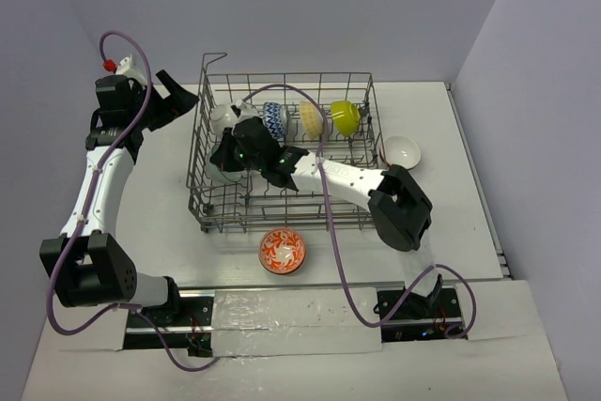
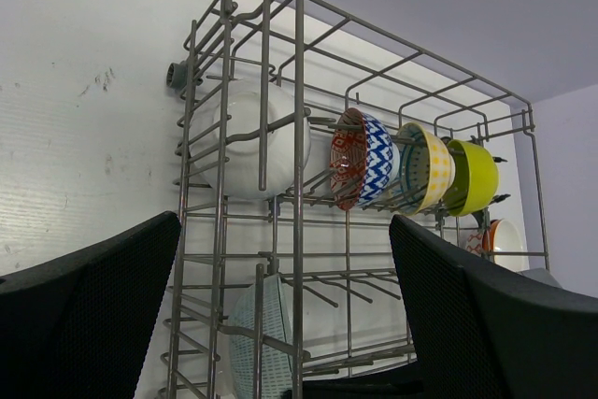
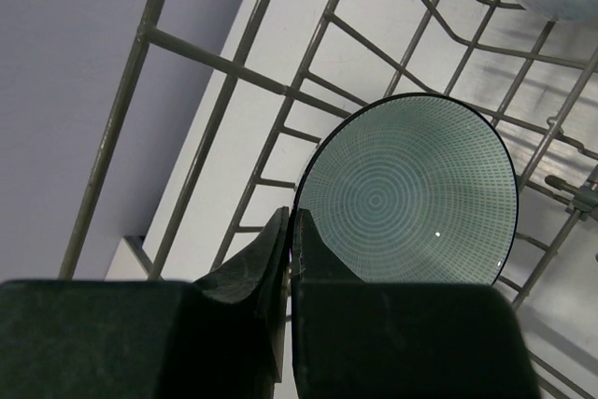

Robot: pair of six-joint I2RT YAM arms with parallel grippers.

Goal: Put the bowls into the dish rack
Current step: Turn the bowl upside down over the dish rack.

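Observation:
The grey wire dish rack point(image 1: 282, 77) stands mid-table. Its back row holds a white bowl point(image 1: 223, 119), a blue patterned bowl point(image 1: 273, 120), a pale yellow bowl point(image 1: 311, 121) and a lime bowl point(image 1: 345, 117), all on edge. My right gripper point(image 1: 235, 152) is inside the rack's left part, shut on the rim of a pale teal bowl point(image 3: 411, 193), which stands on edge among the tines point(image 2: 257, 343). My left gripper point(image 1: 174, 100) is open and empty, just outside the rack's left wall point(image 2: 299, 137). A red-white bowl point(image 1: 283, 251) lies on the table in front of the rack.
A white bowl point(image 1: 402, 151) sits on the table right of the rack. The rack's raised corner loop point(image 1: 214, 58) is at its back left. Walls close the table at the back and on both sides.

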